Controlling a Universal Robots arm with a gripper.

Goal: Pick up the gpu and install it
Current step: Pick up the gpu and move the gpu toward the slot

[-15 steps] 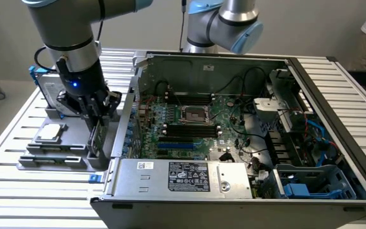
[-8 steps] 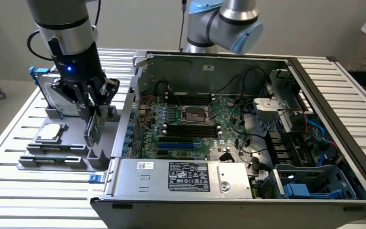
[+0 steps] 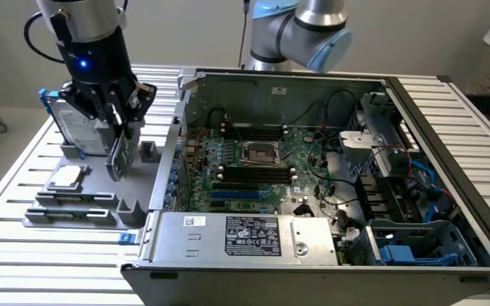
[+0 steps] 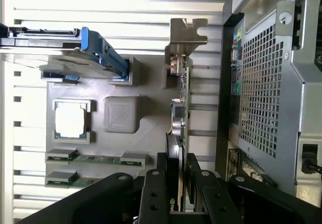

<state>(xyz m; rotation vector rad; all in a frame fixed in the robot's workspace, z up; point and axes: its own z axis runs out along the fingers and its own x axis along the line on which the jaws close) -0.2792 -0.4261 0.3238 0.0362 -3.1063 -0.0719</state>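
Pinching the upright gpu [image 4: 178, 108] between its fingers, the pincer [image 4: 177, 164] hangs over the grey tray [image 4: 151, 90].

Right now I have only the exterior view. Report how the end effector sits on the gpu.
Observer: In the wrist view the gpu stands edge-on between the end effector's fingers, one against each face.
Operator: Give me the bracket's end.
Observer: The silver bracket is at the end farthest from the fingers.
Operator: Say what runs beside the card.
Observer: The computer case's perforated rear panel runs alongside it, with a gap between them.
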